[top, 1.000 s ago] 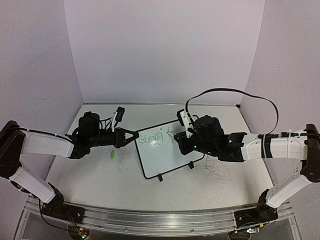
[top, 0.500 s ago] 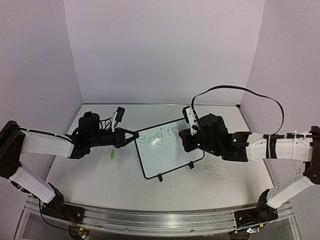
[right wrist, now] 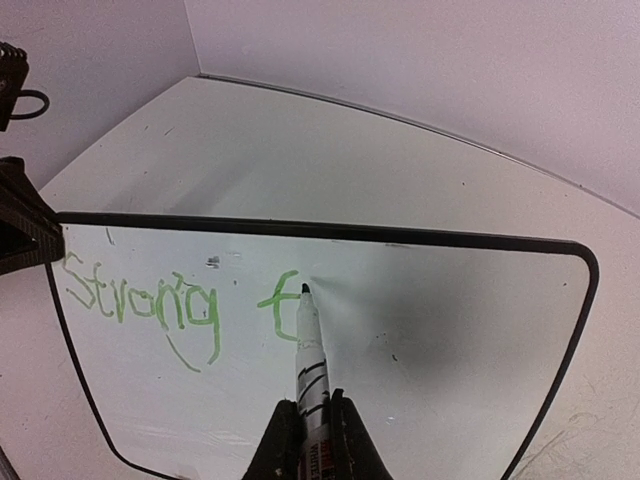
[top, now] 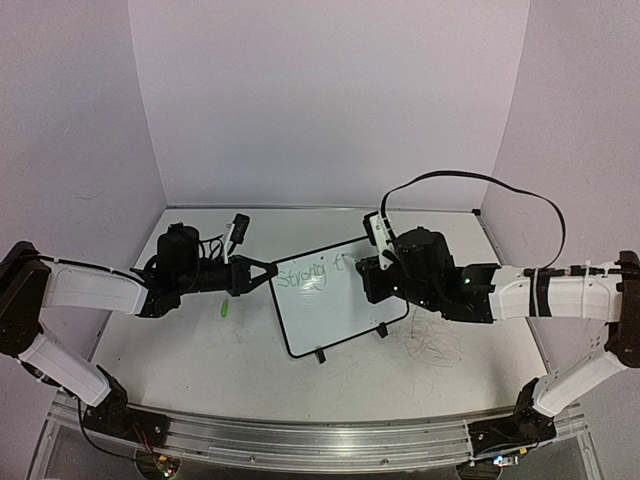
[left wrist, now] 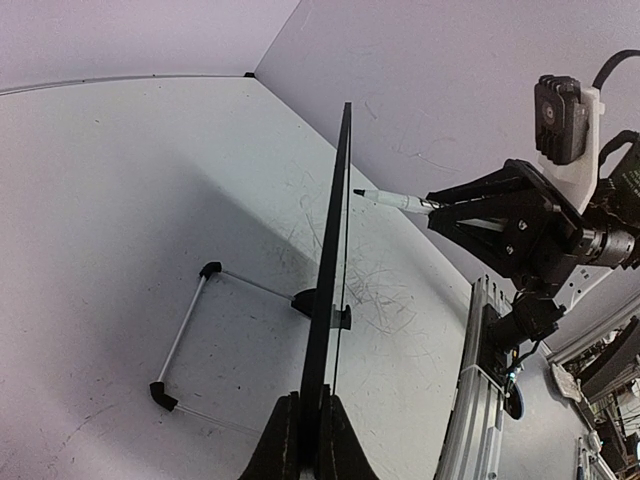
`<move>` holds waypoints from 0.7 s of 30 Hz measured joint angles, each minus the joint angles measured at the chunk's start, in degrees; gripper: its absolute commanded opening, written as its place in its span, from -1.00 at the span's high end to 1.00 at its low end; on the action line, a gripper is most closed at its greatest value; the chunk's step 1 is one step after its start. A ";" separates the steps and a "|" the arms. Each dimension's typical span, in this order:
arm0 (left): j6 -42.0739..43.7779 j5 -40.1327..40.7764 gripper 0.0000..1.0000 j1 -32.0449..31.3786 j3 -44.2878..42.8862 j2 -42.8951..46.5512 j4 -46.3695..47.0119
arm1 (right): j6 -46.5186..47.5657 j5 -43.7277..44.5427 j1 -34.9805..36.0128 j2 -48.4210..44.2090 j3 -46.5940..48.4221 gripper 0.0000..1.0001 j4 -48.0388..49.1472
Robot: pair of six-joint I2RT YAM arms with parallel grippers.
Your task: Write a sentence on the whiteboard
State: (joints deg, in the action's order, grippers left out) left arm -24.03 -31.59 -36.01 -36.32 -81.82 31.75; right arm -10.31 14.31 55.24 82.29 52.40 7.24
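While writing the sentence (right wrist: 150, 300), clamp left end effector (top: 268, 272) shut on the left edge of the whiteboard (top: 335, 320), mid table (top: 200, 350), to brace against pen pressure; grasp green marker (right wrist: 310, 350) in right end effector (right wrist: 310, 430), tip at the letter after "Strong".

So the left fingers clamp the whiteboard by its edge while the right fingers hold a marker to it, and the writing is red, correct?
Not quite. The writing is green, not red; the right wrist view shows it. The rest stands: the left fingers clamp the whiteboard by its edge while the right fingers hold a marker to it.
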 measured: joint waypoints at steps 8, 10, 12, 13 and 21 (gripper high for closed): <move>0.02 0.00 1.00 0.00 0.00 0.00 0.00 | 0.32 1.15 0.00 0.43 1.27 1.00 0.06; 0.02 0.00 1.00 0.00 0.00 0.00 0.00 | 0.39 1.49 0.00 0.82 1.75 1.00 0.13; 0.02 0.00 1.00 0.00 0.00 0.00 0.00 | 0.39 1.74 0.00 1.31 2.07 1.00 0.24; 0.02 0.00 1.00 0.00 0.00 0.00 0.00 | 0.39 1.86 0.00 1.62 2.23 1.00 0.25; 0.02 0.00 1.00 0.00 0.00 0.00 0.00 | -0.13 2.44 0.00 2.19 2.27 1.00 0.02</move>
State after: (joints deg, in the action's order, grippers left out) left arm -24.01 -31.59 -36.01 -36.32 -81.82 31.75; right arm -10.43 16.75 55.24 84.49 54.68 7.26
